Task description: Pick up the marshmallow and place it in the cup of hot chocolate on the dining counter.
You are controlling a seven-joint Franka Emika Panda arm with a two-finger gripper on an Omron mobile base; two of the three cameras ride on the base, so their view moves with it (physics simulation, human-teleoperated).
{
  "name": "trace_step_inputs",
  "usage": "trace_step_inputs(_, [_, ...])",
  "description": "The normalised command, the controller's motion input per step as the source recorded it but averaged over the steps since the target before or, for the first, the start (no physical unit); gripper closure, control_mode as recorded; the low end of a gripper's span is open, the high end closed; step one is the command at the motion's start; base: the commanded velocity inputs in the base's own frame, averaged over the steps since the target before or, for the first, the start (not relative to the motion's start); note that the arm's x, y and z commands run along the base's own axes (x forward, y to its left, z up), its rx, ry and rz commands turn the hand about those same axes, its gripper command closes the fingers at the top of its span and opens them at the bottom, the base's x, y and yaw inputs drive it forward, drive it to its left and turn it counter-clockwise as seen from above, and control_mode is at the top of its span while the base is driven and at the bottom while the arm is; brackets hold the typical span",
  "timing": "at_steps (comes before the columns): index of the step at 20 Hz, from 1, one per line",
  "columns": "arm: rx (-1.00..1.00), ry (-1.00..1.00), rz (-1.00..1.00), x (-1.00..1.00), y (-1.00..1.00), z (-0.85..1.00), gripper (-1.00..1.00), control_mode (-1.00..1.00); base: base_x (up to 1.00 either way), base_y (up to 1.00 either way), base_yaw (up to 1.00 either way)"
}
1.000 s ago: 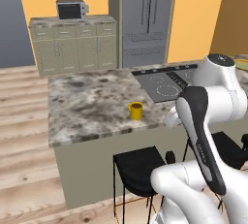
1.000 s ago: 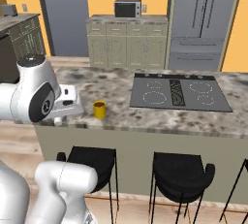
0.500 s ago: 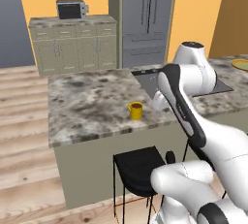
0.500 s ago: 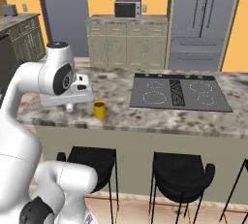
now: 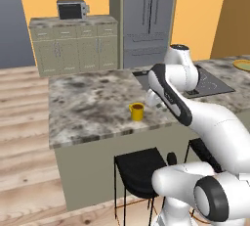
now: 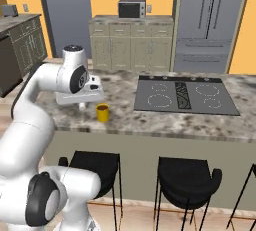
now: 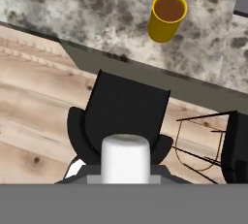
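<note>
I am carrying the small white, soft-looking block of marshmallow [image 7: 125, 159] pinched between my two dark fingers [image 7: 162, 148], which are closing narrowly on its sides; it is a light, squashy thing, so a gentle hold across its flat faces should be enough, and squeezing harder would only deform it. My pincer [image 6: 82, 106] is hanging over the front edge of the long dining counter with the grey-white-black marbled stone top [image 5: 88, 107], just beside the small yellow mug of dark brown hot chocolate [image 7: 167, 16], which is standing upright near that front edge. From the base cameras I cannot quite tell whether I am above the worktop or just off it.
</note>
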Motion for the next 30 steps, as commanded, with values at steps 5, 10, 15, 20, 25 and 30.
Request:
trace_step_inputs(5, [0.0, 0.01, 0.0, 0.61, 0.0, -0.34, 1.0, -1.0, 0.0, 0.0, 0.0])
trace_step_inputs(10, [-0.07, 0.0, 0.0, 0.47, 0.06, -0.43, 1.0, -1.0, 0.0, 0.0, 0.0])
trace_step_inputs(15, [-0.03, 0.06, 0.0, 0.51, 0.0, -0.21, 1.0, -1.0, 0.0, 0.0, 0.0])
trace_step_inputs(20, [0.0, 0.09, 0.0, 0.56, 0.02, -0.13, 1.0, -1.0, 0.0, 0.0, 0.0])
trace_step_inputs(25, [0.0, 0.04, 0.0, 0.48, 0.05, -0.23, 1.0, -1.0, 0.0, 0.0, 0.0])
trace_step_inputs(30, [0.0, 0.0, 0.0, 0.4, 0.01, -0.23, 1.0, -1.0, 0.0, 0.0, 0.0])
